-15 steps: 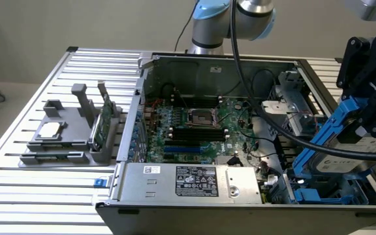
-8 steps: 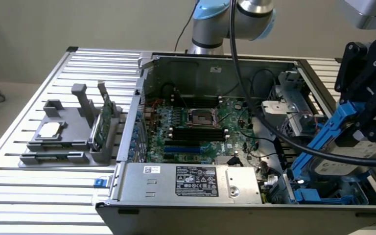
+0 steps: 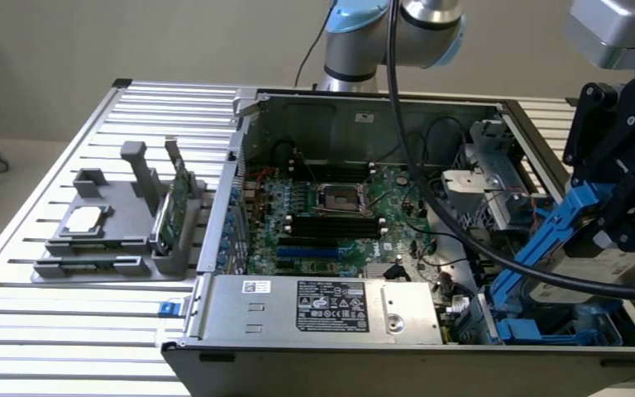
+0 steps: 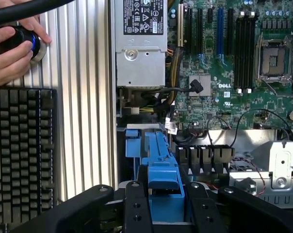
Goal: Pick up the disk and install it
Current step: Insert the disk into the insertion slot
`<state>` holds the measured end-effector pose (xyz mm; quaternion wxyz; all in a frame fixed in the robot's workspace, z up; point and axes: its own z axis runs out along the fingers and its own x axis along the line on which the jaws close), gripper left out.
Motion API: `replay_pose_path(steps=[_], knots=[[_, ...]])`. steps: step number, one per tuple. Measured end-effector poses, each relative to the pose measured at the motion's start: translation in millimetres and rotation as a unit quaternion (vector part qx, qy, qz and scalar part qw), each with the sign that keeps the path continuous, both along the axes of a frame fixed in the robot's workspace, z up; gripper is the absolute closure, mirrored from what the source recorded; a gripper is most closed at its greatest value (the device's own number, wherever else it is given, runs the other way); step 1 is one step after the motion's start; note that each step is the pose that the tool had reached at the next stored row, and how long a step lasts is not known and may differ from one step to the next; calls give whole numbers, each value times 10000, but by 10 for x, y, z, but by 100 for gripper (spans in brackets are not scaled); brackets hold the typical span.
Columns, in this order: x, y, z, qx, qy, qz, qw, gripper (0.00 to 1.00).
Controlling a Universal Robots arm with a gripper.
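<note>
A computer case lies open on the table. A stand sits beside it, on the exterior view's left. Inside, the main board lies in the middle and the power box along the near side. On the exterior view's right, the disk hangs tilted over the case, between the two sides of the gripper. A keyboard lies beside the case.

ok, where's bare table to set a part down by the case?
Bare slatted table beyond the grey parts holder, and in front of it, by the blue clip. Crowded: computer case interior, where the gripper holds the disk.
</note>
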<state>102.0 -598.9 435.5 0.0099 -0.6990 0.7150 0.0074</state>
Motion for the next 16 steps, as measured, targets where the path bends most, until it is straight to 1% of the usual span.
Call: replay_pose_path(steps=[11,13,16], knots=[[0,-32,-86,22,0,0,10000,67],[0,-36,-100,35,0,0,10000,67],[0,-40,-123,65,0,0,10000,67]])
